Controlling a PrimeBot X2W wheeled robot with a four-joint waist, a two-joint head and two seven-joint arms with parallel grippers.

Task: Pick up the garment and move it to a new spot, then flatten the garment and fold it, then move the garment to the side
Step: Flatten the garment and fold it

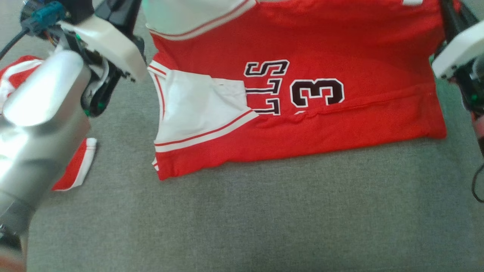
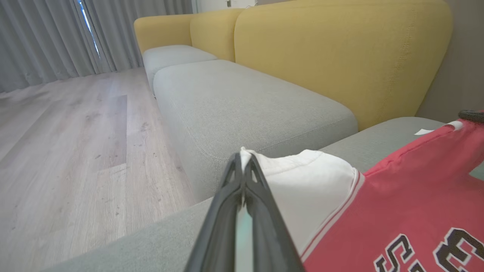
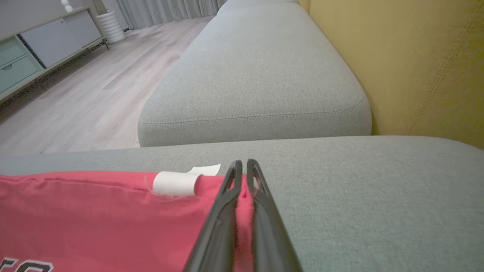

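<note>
The left tool (image 2: 243, 166) is pinching shut on the garment's (image 1: 321, 49) white edge and the right tool (image 3: 244, 170) on its red edge, at the frame's upper corners. Judging by this, both edges are needing level, taut carrying.

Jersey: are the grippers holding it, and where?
Both hold the red jersey: left gripper pinches the white sleeve edge, right gripper the red edge near the white tag.
</note>
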